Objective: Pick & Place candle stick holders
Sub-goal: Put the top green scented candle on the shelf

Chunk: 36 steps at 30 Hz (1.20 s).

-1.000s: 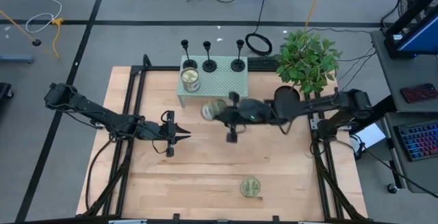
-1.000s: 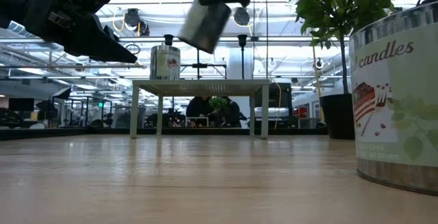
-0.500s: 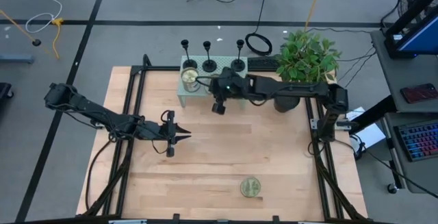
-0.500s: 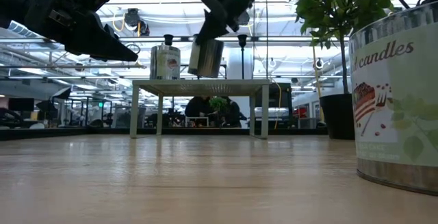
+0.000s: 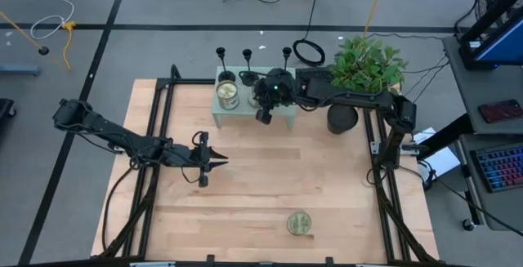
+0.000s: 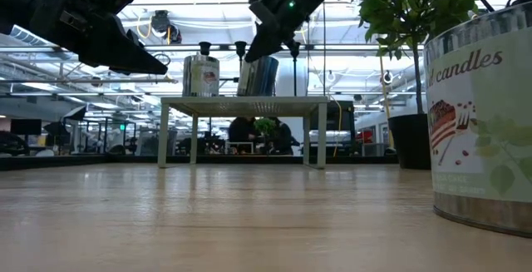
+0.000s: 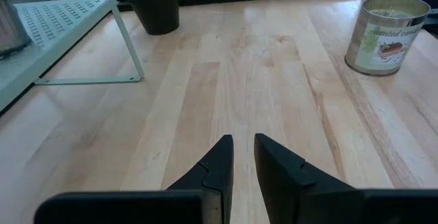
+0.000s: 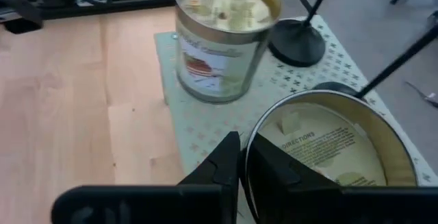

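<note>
Three black candle stick holders (image 5: 222, 64) stand by their round bases along the far edge of a pale-green perforated shelf (image 5: 282, 115). Two bases show in the right wrist view. My right gripper (image 8: 243, 145) is over the shelf, shut on a candle jar (image 6: 259, 76). That jar stands beside a second jar (image 5: 228, 94) and is hidden under the arm in the high view. My left gripper (image 7: 243, 152) hovers over the table's left middle (image 5: 219, 164), slightly open and empty. My right gripper holds the jar by its top rim (image 8: 252, 136), one finger inside the jar and one outside. The fingers come slanting down from above. The jar is slightly tilted, and in the low view its base (image 6: 259, 94) is level with the shelf top.
A third candle jar (image 5: 299, 222) stands near the table's front edge, close to the low camera (image 6: 482, 114). A black plant pot (image 5: 341, 118) with a green plant (image 5: 368, 67) stands at the far right, beside the shelf. The shelf stands on thin legs (image 6: 164, 135).
My right gripper has carried the jar from above the table's middle toward the far edge, then down at the shelf. The jar was tilted in the air and now is still slightly tilted beside the other jar.
</note>
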Motion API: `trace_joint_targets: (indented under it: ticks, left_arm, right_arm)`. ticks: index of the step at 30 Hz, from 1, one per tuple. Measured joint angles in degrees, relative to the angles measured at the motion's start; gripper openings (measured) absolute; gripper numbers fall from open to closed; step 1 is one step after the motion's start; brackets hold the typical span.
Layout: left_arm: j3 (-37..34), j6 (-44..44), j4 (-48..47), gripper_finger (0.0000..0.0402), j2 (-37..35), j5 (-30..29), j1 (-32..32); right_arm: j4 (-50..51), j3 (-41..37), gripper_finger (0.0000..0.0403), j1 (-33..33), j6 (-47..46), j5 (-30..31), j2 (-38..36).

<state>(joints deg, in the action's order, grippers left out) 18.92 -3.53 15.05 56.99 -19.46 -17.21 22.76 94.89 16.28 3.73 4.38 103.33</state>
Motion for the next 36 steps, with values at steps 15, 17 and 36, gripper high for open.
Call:
trace_joint_targets:
  ticks: [15, 17, 36]
  left_arm:
    - [0.00, 0.02, 0.01, 0.0067, 0.00, 0.07, -0.01]
    - [0.00, 0.02, 0.00, 0.0067, 0.00, 0.07, -0.01]
    - [0.00, -1.26, -0.22, 0.0067, 0.00, 0.04, -0.01]
  right_arm:
    - [-1.95, 0.00, 0.0093, -0.20, 0.67, -0.17, -0.15]
    - [-1.88, -0.01, 0.0101, -0.51, 1.21, -0.16, -0.55]
    - [11.94, -0.72, 0.0145, -5.69, -6.41, 6.24, -9.22]
